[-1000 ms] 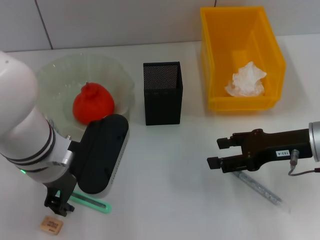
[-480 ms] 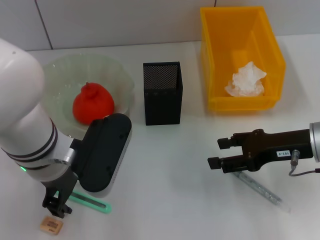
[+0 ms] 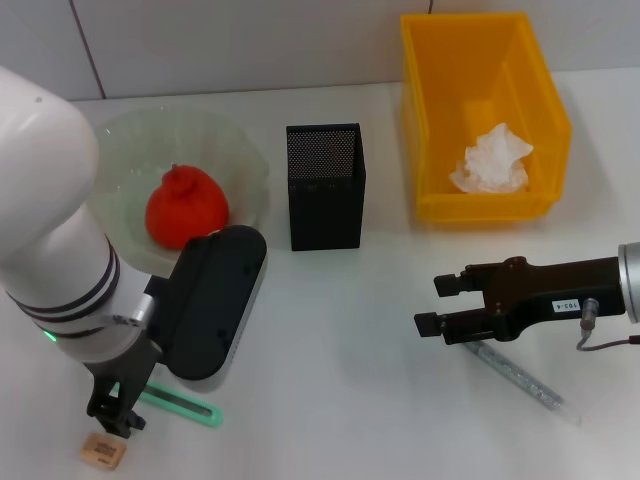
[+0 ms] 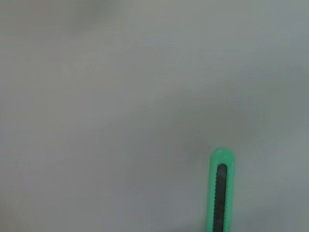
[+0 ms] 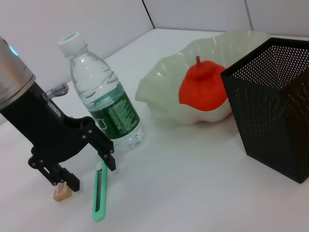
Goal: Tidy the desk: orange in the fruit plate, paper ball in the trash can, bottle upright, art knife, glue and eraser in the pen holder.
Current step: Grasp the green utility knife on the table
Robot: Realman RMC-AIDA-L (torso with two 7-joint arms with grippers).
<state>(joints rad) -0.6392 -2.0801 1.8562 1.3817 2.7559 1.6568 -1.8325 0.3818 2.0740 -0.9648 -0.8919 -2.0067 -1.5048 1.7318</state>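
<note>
The orange point(image 3: 185, 207) lies in the glass fruit plate point(image 3: 120, 150). The paper ball point(image 3: 492, 160) lies in the yellow bin point(image 3: 480, 60). The black mesh pen holder point(image 3: 325, 185) stands mid-table. The bottle point(image 5: 104, 104) stands upright; my left arm hides it in the head view. My left gripper point(image 3: 112, 412) is open, just above the tan eraser point(image 3: 103, 452) and beside the green art knife point(image 3: 185, 405). The knife also shows in the left wrist view point(image 4: 219, 193). My right gripper point(image 3: 440, 305) is open and empty, held over one end of the clear glue stick point(image 3: 520, 380).
The white table point(image 3: 340, 380) is bare between the two arms. The eraser lies close to the table's front left corner. My bulky left forearm point(image 3: 60, 260) covers the area next to the plate. A tiled wall point(image 3: 250, 40) runs behind the table.
My left arm has shifted slightly, and its gripper has moved a little closer to the eraser. The right arm and all objects are unchanged.
</note>
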